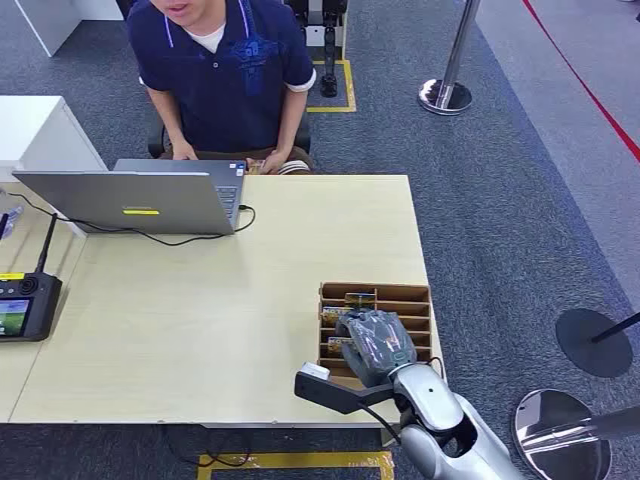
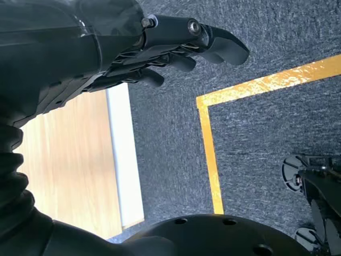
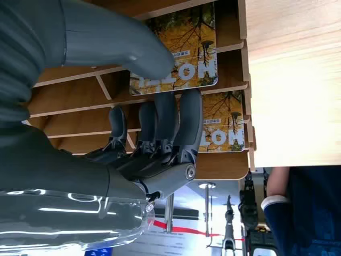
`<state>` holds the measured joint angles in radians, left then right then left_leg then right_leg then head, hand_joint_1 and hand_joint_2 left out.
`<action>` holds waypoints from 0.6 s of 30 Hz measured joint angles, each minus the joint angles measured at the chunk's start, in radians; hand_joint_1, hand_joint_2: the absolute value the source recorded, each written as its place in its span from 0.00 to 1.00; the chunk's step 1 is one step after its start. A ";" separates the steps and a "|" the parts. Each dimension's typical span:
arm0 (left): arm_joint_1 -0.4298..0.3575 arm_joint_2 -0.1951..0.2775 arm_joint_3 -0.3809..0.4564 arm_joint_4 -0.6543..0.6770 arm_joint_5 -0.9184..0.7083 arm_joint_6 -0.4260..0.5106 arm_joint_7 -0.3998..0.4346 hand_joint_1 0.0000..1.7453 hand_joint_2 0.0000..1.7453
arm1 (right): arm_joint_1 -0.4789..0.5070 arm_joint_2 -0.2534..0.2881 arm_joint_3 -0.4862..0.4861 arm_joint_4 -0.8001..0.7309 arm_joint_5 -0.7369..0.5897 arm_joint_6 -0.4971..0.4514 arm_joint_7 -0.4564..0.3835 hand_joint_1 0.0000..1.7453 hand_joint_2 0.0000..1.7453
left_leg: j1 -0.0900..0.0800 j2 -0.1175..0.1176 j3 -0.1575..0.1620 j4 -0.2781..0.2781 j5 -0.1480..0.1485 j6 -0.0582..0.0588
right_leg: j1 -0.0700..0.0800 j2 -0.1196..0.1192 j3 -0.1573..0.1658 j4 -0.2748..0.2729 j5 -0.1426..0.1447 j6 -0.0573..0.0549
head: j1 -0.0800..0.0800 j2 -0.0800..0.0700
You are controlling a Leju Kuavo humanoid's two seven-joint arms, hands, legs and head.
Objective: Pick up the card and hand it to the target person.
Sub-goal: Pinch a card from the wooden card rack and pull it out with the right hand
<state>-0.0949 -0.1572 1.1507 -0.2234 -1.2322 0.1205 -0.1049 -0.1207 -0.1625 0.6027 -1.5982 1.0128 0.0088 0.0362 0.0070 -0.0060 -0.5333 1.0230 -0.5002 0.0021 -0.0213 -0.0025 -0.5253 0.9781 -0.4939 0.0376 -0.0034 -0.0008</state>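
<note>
I'm looking at the card, yellow with autumn trees, standing in a slot of the wooden rack at the table's near right corner. A second card like it is sitting in the neighbouring slot. My right hand is reaching down into the rack: in the right wrist view the thumb is resting on the first card's face and the fingers are curling at its edge, over the divider between the two slots. I can't tell yet whether the card is truly pinched or only touched; it is standing upright in its slot, not lifted.

So I'm judging the task as barely begun: the reach is done, the grasp is forming, and the lift and the handover are both left.

My left hand is hanging beside the table edge, over the carpet, fingers loosely curled in and holding nothing.

The rack's thin dividers are crowding the fingers, so I'm expecting little room to get around the card. The rack is sitting close to the table's right edge. The person is sitting at the far side behind a laptop, and the bare tabletop between us is giving open room for carrying the card across. A controller is lying well off to the left.
</note>
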 joint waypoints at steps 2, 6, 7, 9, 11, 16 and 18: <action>0.000 0.000 0.000 0.000 0.000 0.000 0.000 0.00 1.00 | 0.000 0.000 0.000 0.000 0.000 0.000 0.000 0.61 1.00 | 0.000 0.000 0.000 0.000 0.000 0.000 | 0.000 0.000 0.000 0.000 0.000 0.000 | 0.000 0.000; 0.000 0.000 0.000 0.000 0.000 0.000 0.000 0.00 1.00 | -0.001 0.000 0.000 0.000 0.000 0.000 0.000 0.65 1.00 | 0.000 0.000 0.000 0.000 0.000 0.000 | 0.000 0.000 0.000 0.000 0.000 0.000 | 0.000 0.000; 0.000 0.000 0.000 0.000 0.000 0.000 0.000 0.00 1.00 | -0.001 0.000 0.000 0.000 0.000 0.000 0.000 0.67 1.00 | 0.000 0.000 0.000 0.000 0.000 0.000 | 0.000 0.000 0.000 0.000 0.000 0.000 | 0.000 0.000; 0.000 0.000 0.000 0.000 0.000 0.000 0.000 0.00 1.00 | -0.002 0.000 0.000 0.002 0.000 0.000 0.000 0.70 1.00 | 0.000 0.000 0.000 0.000 0.000 0.000 | 0.000 0.000 0.000 0.000 0.000 0.000 | 0.000 0.000; 0.000 0.000 0.000 0.000 0.000 0.000 0.000 0.00 1.00 | -0.002 0.000 0.000 0.003 -0.001 0.000 0.000 0.70 1.00 | 0.000 0.000 0.000 0.000 0.000 0.000 | 0.000 0.000 0.000 0.000 0.000 0.000 | 0.000 0.000; 0.000 0.000 0.000 0.000 0.000 0.001 0.002 0.00 1.00 | -0.001 0.000 0.002 0.005 -0.003 -0.003 0.000 0.71 1.00 | 0.000 0.000 0.000 0.000 0.000 0.000 | 0.000 0.000 0.000 0.000 0.000 0.000 | 0.000 0.000; 0.000 0.000 0.000 0.000 0.000 0.002 0.002 0.00 1.00 | -0.001 0.000 0.004 0.005 -0.003 -0.003 0.000 0.73 1.00 | 0.000 0.000 0.000 0.000 0.000 0.000 | 0.000 0.000 0.000 0.000 0.000 0.000 | 0.000 0.000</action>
<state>-0.0950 -0.1572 1.1505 -0.2234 -1.2325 0.1221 -0.1031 -0.1216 -0.1625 0.6065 -1.5929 1.0094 0.0061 0.0362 0.0070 -0.0059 -0.5331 1.0230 -0.5003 0.0021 -0.0213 -0.0024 -0.5253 0.9781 -0.4939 0.0376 -0.0035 -0.0008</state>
